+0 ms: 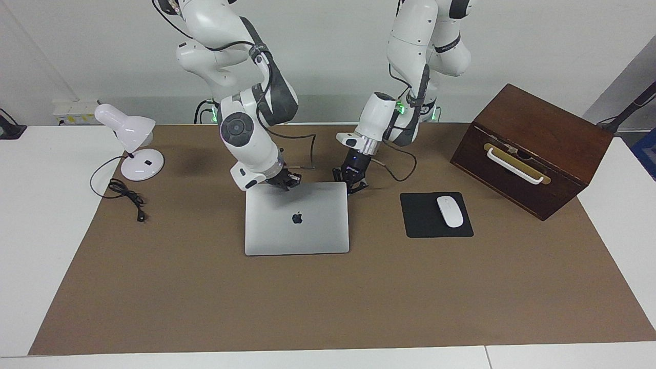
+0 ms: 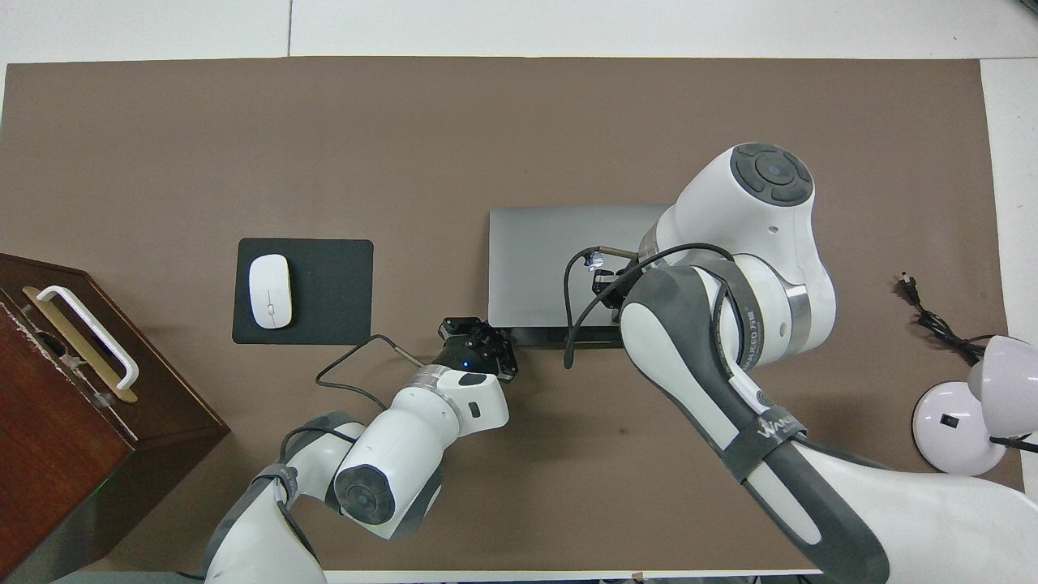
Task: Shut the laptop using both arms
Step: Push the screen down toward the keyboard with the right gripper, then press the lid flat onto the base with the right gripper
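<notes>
Laptop [image 1: 296,224]: on the brown mat [image 1: 328,297], mid-table, lid nearly flat with the logo up; in the overhead view only a thin dark strip of the base shows at the edge nearest the robots.
Right gripper [image 1: 287,182]: fingertips together, holding nothing, on the laptop lid at the edge nearest the robots, toward the right arm's end.
Left gripper [image 1: 352,183]: fingertips together, empty, at the laptop's corner nearest the robots, toward the left arm's end; contact cannot be told.
Mouse pad [image 1: 425,225]: beside the laptop, toward the left arm's end.
Mouse [image 1: 449,211]: white, on the pad.
Box [image 1: 533,148]: wooden, shut, white handle on its front; contents hidden; past the pad from the laptop.
Lamp [image 1: 134,148]: white, well apart from the laptop, at the right arm's end.
</notes>
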You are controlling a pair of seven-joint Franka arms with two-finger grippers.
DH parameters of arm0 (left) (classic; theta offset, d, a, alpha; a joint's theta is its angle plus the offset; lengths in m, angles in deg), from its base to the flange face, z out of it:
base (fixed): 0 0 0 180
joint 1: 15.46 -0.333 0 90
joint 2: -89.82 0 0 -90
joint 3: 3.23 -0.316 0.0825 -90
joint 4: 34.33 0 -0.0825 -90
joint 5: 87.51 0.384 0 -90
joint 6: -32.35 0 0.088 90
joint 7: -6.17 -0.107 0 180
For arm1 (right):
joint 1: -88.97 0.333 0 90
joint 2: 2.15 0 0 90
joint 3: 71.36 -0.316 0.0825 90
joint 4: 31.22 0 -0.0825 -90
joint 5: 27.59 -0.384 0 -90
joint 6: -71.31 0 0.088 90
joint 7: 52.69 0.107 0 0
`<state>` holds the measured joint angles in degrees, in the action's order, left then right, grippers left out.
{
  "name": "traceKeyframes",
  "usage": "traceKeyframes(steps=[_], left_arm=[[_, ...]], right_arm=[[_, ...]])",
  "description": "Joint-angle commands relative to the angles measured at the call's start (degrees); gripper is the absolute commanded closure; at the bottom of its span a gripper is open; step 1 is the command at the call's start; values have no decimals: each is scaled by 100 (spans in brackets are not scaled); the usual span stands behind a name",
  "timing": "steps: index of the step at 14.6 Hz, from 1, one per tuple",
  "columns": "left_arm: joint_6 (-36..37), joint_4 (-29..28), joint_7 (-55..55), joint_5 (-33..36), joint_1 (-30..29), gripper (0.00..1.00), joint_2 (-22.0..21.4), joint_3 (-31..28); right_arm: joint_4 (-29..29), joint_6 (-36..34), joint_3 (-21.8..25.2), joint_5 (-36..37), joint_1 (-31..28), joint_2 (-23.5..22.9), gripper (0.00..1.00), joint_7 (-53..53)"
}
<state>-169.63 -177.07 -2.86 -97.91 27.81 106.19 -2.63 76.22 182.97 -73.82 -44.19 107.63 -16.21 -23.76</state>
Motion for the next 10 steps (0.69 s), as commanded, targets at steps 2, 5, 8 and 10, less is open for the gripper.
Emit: traceKeyframes(steps=[2, 5, 8, 10], left_arm=[[123, -421, -82, -76, 217, 100, 86, -86], [123, -492, -100, -76, 226, 100, 86, -86], [123, -501, -109, -76, 235, 100, 112, -95], [123, -501, -109, -76, 235, 100, 130, -95]], right_arm=[[470, 277, -8, -142, 33, 289, 100, 61], [480, 295, -8, -142, 33, 298, 100, 78], [497, 295, -8, -142, 42, 298, 100, 87], [593, 304, -8, -142, 42, 341, 100, 87]])
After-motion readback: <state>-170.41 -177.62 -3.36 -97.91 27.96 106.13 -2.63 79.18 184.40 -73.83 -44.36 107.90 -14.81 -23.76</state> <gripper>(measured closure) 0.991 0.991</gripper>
